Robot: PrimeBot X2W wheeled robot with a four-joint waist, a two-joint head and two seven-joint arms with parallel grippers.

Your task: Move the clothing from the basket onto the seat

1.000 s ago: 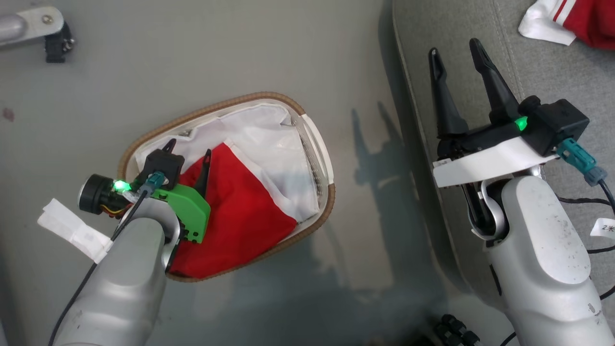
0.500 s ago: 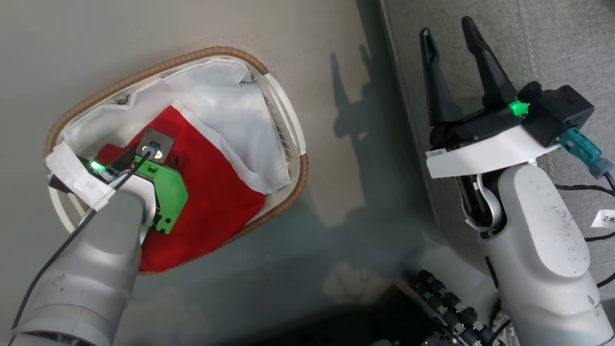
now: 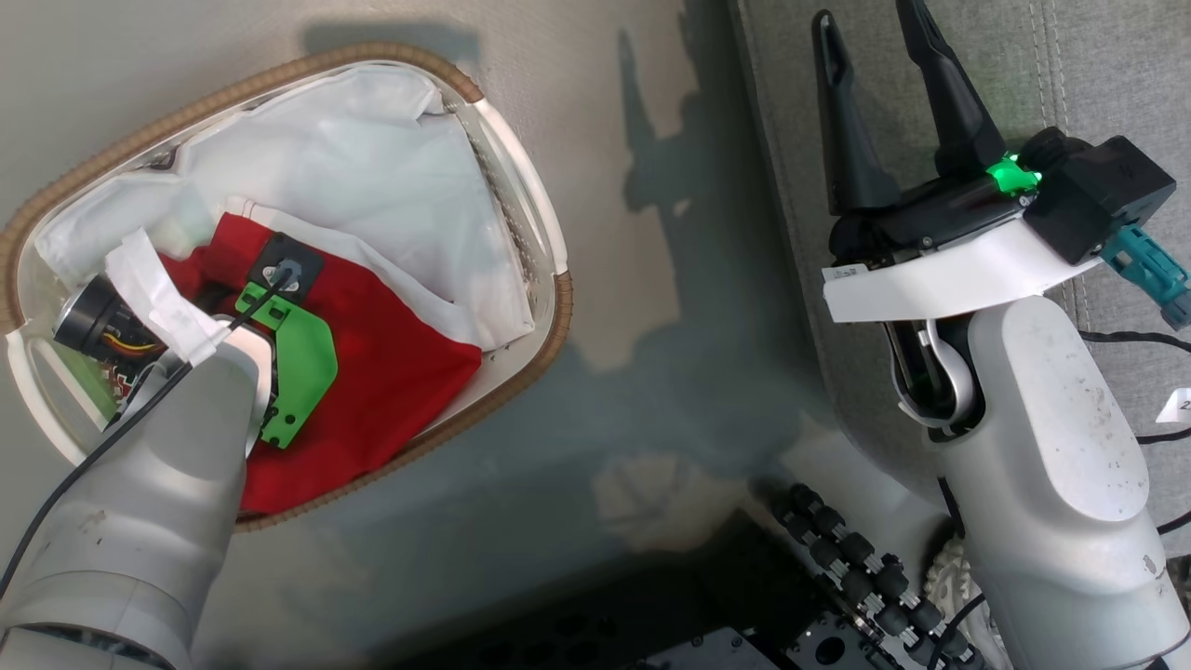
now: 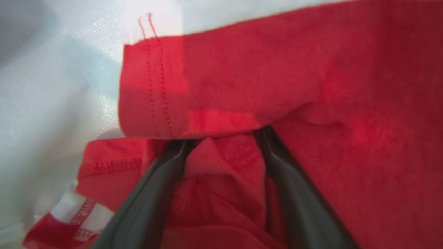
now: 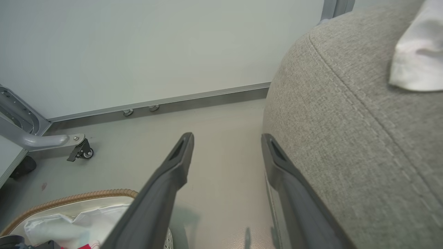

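Observation:
The basket [image 3: 551,316] stands on the floor at the left, with a brown rim and a white liner [image 3: 372,158]. Red clothing [image 3: 391,372] lies in it. My left arm reaches down into the basket. In the left wrist view my left gripper [image 4: 225,140] is open; its fingers [image 4: 152,193] straddle a bunch of the red clothing [image 4: 346,103], tips tucked under a hemmed fold. My right gripper [image 3: 865,23] hangs open and empty over the edge of the grey seat [image 3: 1098,74]. Its fingers [image 5: 166,180] point past the seat [image 5: 346,138] toward the wall.
A white piece of fabric [image 5: 418,58] lies on the seat at the upper right. A frame leg with a caster [image 5: 80,150] stands by the wall. My base's black parts [image 3: 837,568] are at the bottom, and cables [image 3: 1140,340] hang at the right.
The head camera has shifted, so the basket shows higher and further left. My left gripper has sunk deeper into the basket, into the red cloth. The right gripper stays open.

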